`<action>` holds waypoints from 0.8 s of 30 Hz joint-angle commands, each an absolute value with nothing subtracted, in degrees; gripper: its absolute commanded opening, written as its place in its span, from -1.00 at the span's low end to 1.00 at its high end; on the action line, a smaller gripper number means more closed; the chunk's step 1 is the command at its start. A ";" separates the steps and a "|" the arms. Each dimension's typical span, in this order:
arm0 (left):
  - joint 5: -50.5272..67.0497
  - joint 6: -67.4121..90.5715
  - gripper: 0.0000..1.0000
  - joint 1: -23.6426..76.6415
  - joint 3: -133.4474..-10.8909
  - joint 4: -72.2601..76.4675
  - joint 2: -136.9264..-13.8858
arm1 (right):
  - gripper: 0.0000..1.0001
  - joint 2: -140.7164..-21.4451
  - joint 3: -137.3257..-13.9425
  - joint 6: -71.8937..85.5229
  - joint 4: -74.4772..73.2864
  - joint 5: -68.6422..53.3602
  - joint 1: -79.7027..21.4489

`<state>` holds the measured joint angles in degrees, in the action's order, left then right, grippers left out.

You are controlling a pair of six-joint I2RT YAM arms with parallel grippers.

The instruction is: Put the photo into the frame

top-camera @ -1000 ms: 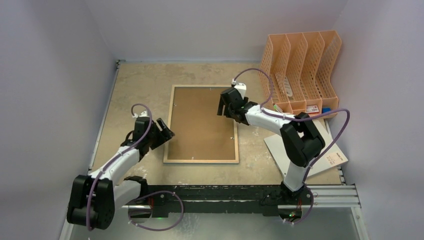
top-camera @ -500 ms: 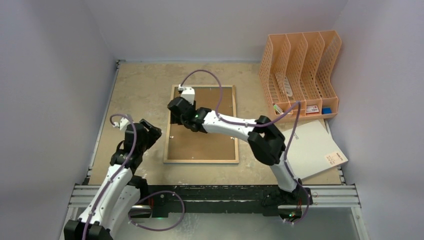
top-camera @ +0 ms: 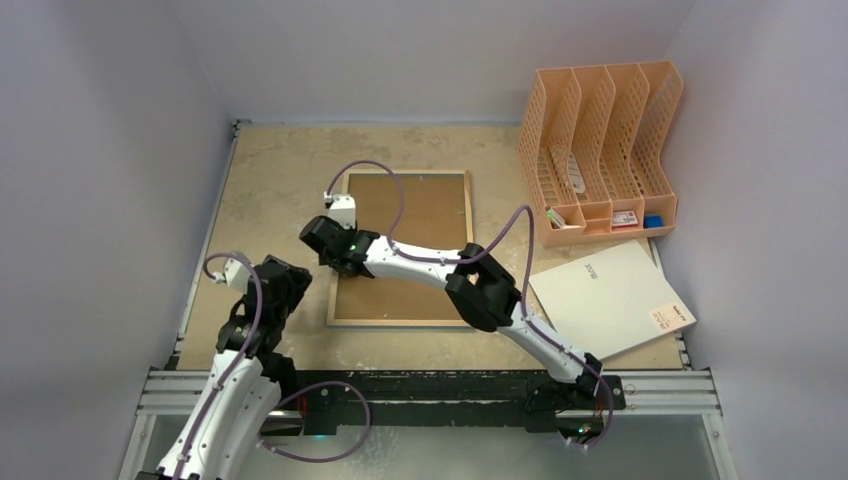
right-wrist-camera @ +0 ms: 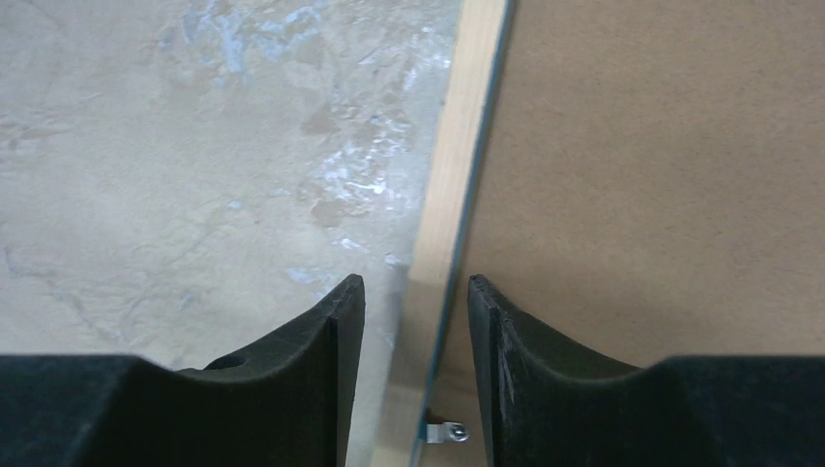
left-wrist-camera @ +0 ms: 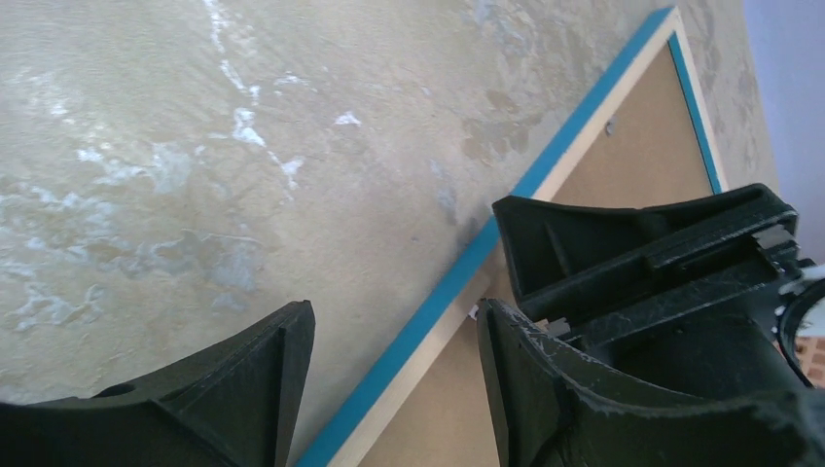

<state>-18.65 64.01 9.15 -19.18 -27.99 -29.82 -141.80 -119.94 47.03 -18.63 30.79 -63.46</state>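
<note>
Nothing can be read. The large white flat sheet (top-camera: 612, 300) on the table bears a short grey line of print and a small corner label (top-camera: 668, 318) with an orange mark, both too small to make out.

The left arm (top-camera: 238, 368) rises from its base at seven o'clock in the overhead view and leans toward one o'clock, its wrist bent downward. The left gripper (top-camera: 290, 274) points toward one o'clock, jaws standing well apart with nothing between them. The right arm (top-camera: 415, 262) stretches long from its base at five o'clock toward ten o'clock, elbow raised at mid-reach. The right gripper (top-camera: 320, 240) points down, near the left gripper at its one o'clock, its fingers (right-wrist-camera: 311, 370) parted by a clear gap.
</note>
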 commanded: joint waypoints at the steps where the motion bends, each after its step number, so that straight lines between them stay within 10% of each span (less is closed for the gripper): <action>1: -25.36 68.14 0.30 9.32 -18.96 -32.95 -28.26 | -0.08 -144.09 -125.57 47.25 -25.52 35.74 -64.47; 19: -22.63 72.33 0.32 9.32 -13.27 -29.82 -30.48 | -0.29 -148.87 -129.82 41.70 -28.45 43.46 -65.96; 24: -21.25 71.61 0.32 9.32 -12.75 -28.30 -31.71 | -0.68 -146.02 -127.58 41.66 -27.30 43.37 -66.18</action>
